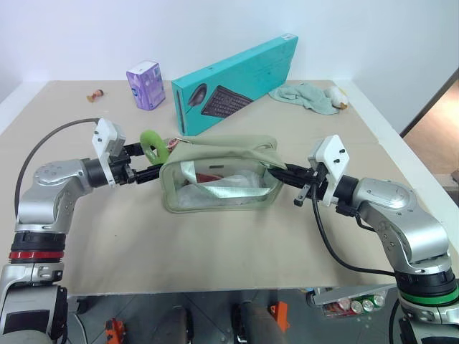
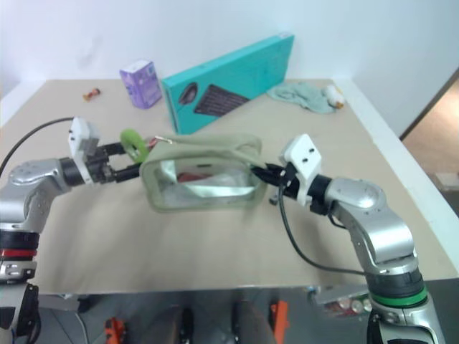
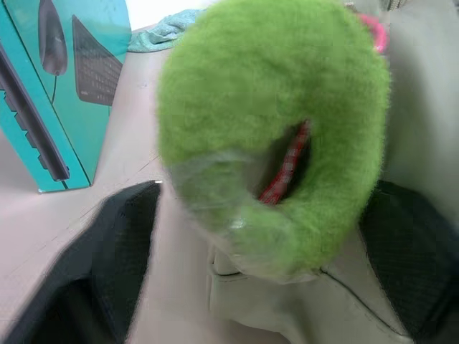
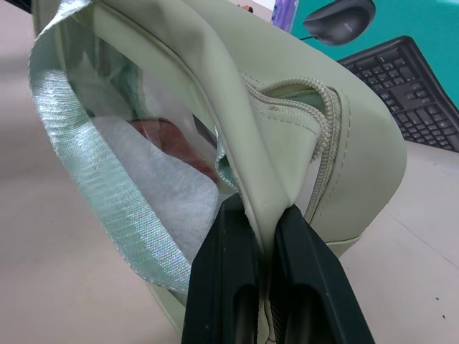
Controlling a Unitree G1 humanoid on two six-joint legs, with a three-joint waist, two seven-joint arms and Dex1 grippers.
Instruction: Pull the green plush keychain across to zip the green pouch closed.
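Black fingers (image 4: 237, 279) of the right gripper (image 4: 267, 236) pinch the right-hand end of the boxy olive-green fabric pouch (image 1: 219, 175) at frame centre. Left gripper (image 1: 147, 163) fingers straddle the fuzzy lime-green ring keychain (image 1: 152, 145) at the pouch's left end, not yet closed on it.

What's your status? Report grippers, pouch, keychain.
Right gripper shut on pouch end. Left gripper open around keychain, not clamped. Zipper path unobstructed.
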